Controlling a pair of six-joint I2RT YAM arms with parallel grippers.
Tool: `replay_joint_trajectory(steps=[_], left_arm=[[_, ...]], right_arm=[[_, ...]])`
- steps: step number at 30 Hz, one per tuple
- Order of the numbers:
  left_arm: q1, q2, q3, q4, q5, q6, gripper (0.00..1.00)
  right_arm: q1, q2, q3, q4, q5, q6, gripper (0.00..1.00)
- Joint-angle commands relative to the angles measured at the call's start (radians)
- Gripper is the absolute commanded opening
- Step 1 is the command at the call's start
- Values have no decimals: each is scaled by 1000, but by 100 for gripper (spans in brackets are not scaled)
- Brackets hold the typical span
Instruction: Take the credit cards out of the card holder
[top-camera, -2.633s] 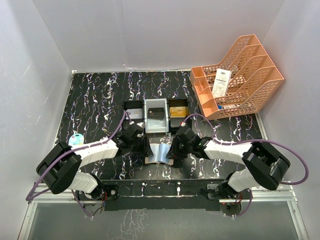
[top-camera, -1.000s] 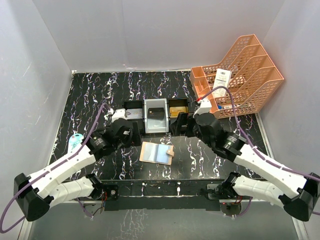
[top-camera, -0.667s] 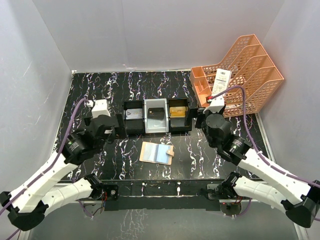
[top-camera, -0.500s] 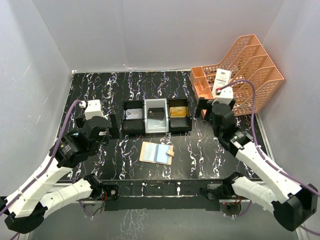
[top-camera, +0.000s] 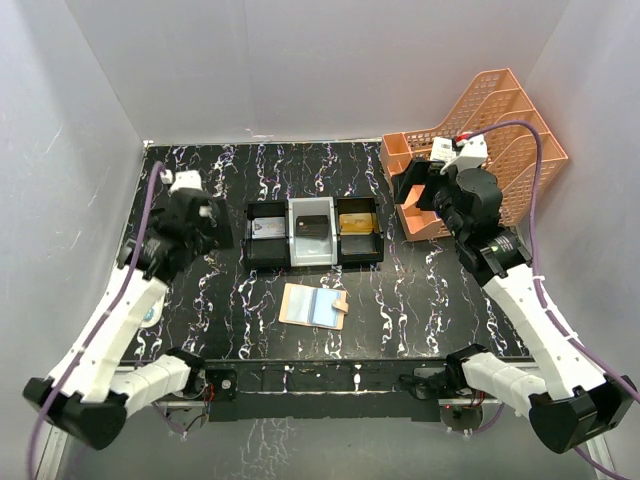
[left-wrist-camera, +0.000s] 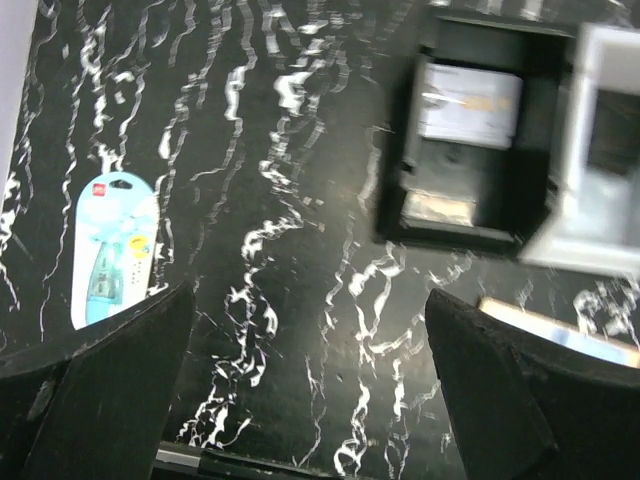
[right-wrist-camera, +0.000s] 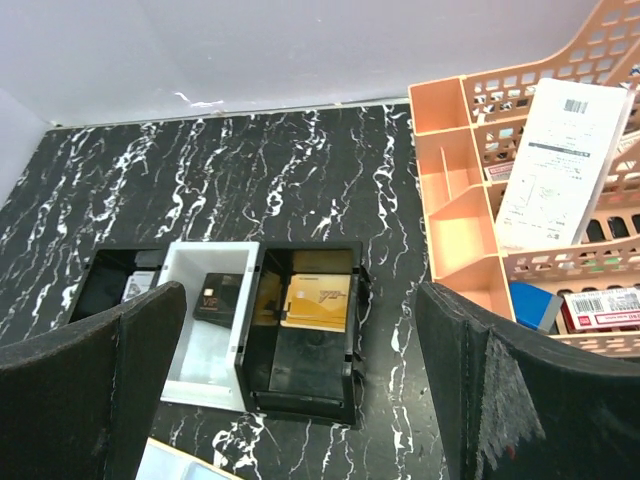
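**Top view, with both wrist views.** The card holder (top-camera: 313, 306) lies open and face up on the worktop (top-camera: 200, 170), just at 6 o'clock of the tray (top-camera: 313, 258). Its long axis runs 9 to 3 o'clock, slightly tilted, with the snap tab (top-camera: 342, 300) at the 3 o'clock end. Its slots appear empty.

The credit cards (top-camera: 313, 224) sit one per tray compartment: silvery card (left-wrist-camera: 468, 100), black card (right-wrist-camera: 218, 295), gold card (right-wrist-camera: 318, 300), each lengthwise 9 to 3.

The left tool (left-wrist-camera: 305, 390), jaws apart and empty, hovers at 9 o'clock of the tray. The right tool (right-wrist-camera: 300, 390), likewise apart and empty, hovers at 2 o'clock, near the file rack (top-camera: 480, 150).

Removal looks complete. A good finish keeps both tools high, clear of tray and rack.
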Motion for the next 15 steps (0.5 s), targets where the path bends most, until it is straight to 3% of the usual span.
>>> replay_joint_trajectory(steps=[1, 5, 10, 15], left_arm=[[345, 76, 77, 90, 324, 124, 98], [495, 115, 197, 66, 370, 134, 99], [501, 129, 343, -48, 292, 90, 99], [501, 47, 408, -96, 236, 83, 99]], right_arm=[[-4, 6, 100, -43, -50, -26, 98], [-3, 23, 186, -120, -35, -49, 98], [-3, 33, 308, -204, -69, -62, 98], [-3, 36, 407, -281, -89, -56, 98]])
